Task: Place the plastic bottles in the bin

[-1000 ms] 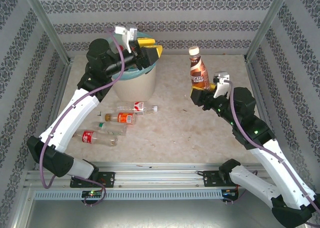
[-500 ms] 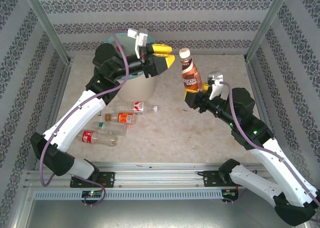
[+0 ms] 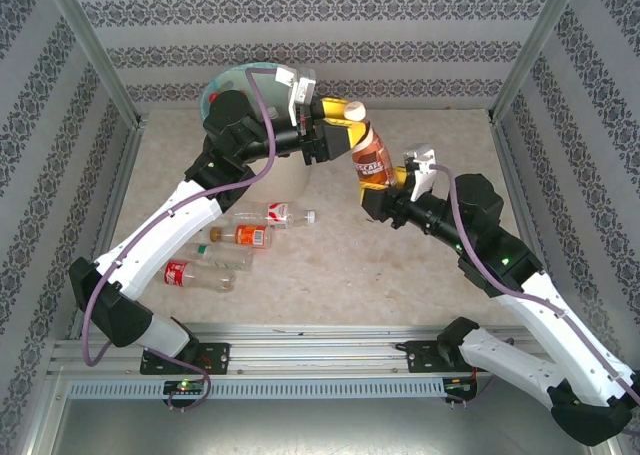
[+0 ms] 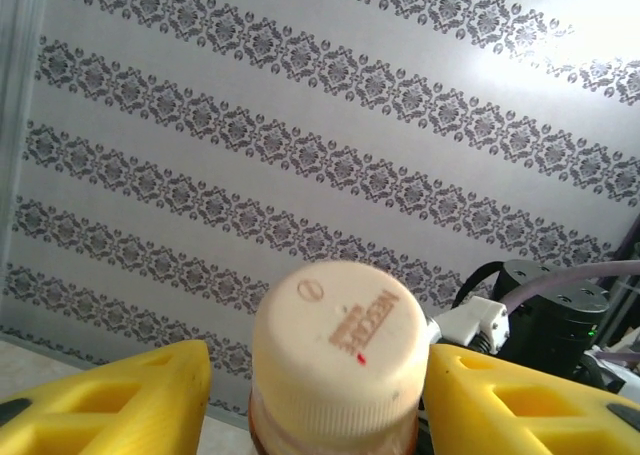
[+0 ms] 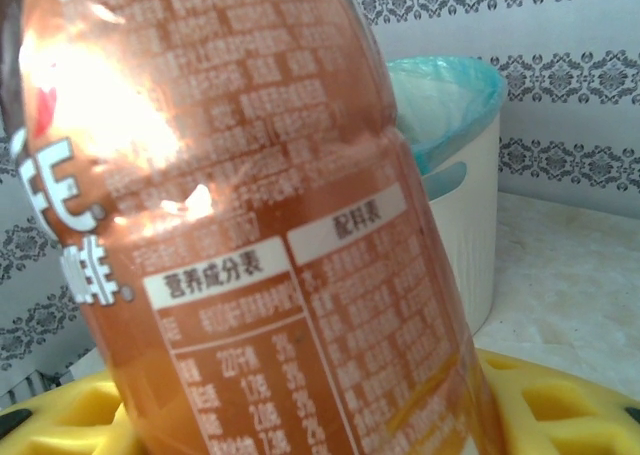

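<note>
Brown bottle (image 3: 373,156) clamped in right pincer (image 3: 381,182) — base hidden, left pincer (image 3: 350,119) agape around its cap (image 4: 338,335), bin (image 3: 224,79) mostly hidden.

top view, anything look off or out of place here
Oddest is the brown bottle: held tilted in mid-air by the right gripper, its cap between the fingers of the open left gripper. Four bottles lie on their sides on the table. No spill shows.

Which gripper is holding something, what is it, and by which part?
The right gripper holds the brown-labelled bottle by its lower body. The left gripper straddles its cap, jaws open, not yet gripping.
</note>
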